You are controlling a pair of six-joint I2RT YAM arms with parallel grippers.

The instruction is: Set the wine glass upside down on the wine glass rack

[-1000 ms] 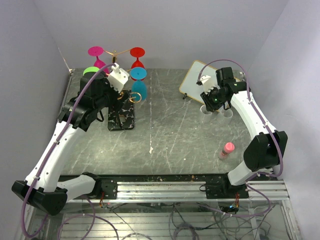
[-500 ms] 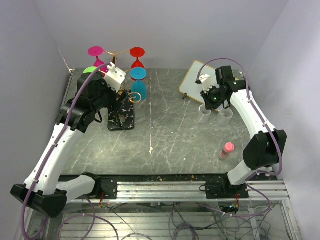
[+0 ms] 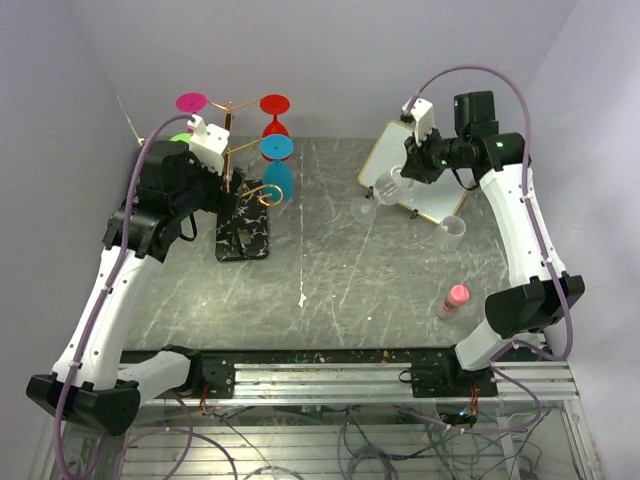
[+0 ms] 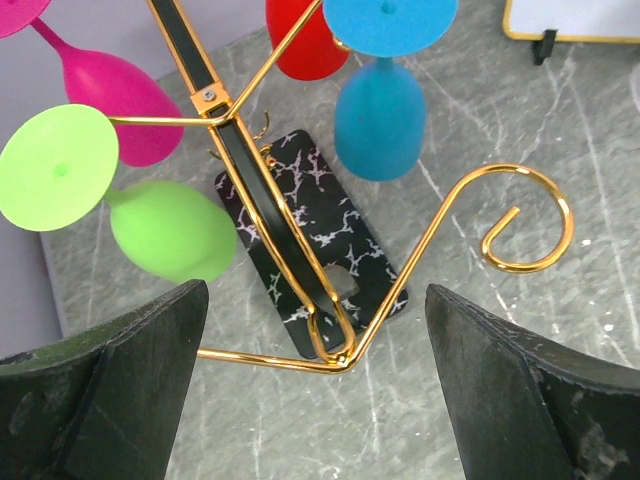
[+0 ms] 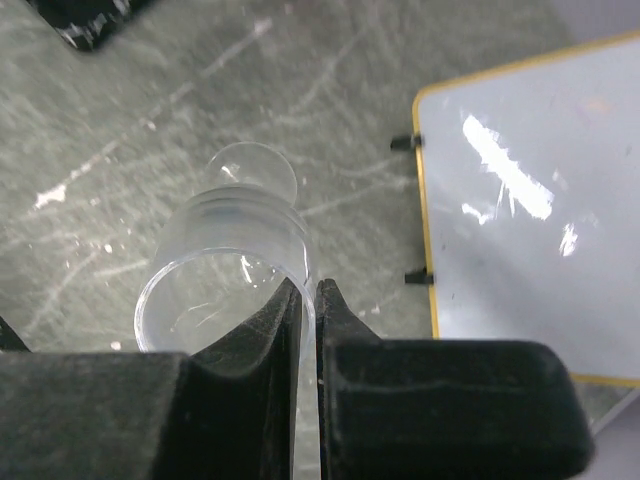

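A clear wine glass [image 3: 383, 188] hangs tilted above the table, its round foot [image 3: 365, 209] pointing left and down. My right gripper [image 3: 408, 170] is shut on its rim, one finger inside the bowl and one outside; in the right wrist view the wine glass [image 5: 225, 270] fills the space left of the gripper [image 5: 309, 292]. The gold wine glass rack [image 3: 228, 150] stands at the far left on its black base [image 3: 243, 232]. My left gripper [image 4: 315, 330] is open above the wine glass rack [image 4: 300, 270], close to an empty spiral arm [image 4: 520, 230].
Pink [image 3: 190, 103], red [image 3: 273, 105], blue [image 3: 277, 150] and green [image 3: 180, 139] glasses hang upside down on the rack. A gold-framed whiteboard [image 3: 432, 195] leans behind the right gripper. Another clear glass [image 3: 452, 228] and a pink bottle [image 3: 453, 298] stand on the right.
The right gripper closed on a clear glass's rim and lifted it up and back, away from the others. The left gripper turned a little by the rack.
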